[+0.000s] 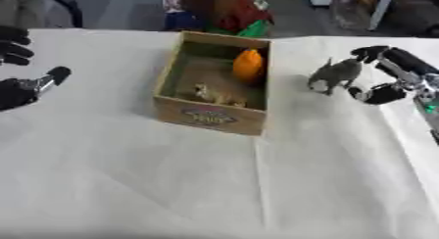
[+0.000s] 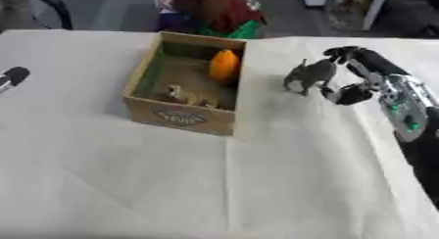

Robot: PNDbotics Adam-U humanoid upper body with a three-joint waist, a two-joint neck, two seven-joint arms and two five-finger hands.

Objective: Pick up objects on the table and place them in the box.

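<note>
Black fingers of the left hand [image 1: 21, 88] show at the far left edge of the table [image 1: 214, 184], hovering over the white cloth; they look relaxed and hold nothing, one finger stretched toward the middle. The cloth itself is pale and creased, with a fold running down from the box toward the near edge.

Next comes the box [image 1: 210, 116], an open cardboard carton with a coloured label on its near wall and a greenish lining inside. It sits a little left of centre, turned slightly askew. Inside it, an orange rounded object [image 1: 248, 65] leans against the right wall toward the far end, and a small tan animal figure [image 1: 212, 94] lies on the floor near the front.

Just right of the box, apart from its wall, stands a grey animal figure [image 2: 308, 75]: small, four-legged, upright on the cloth, its head lowered toward the box and what looks like a thin ear or horn pointing up.

Furthest right, the right hand [image 2: 367, 69] curves around the figure's rear; finger above and thumb below are spread, close beside it, but contact cannot be made out.
</note>
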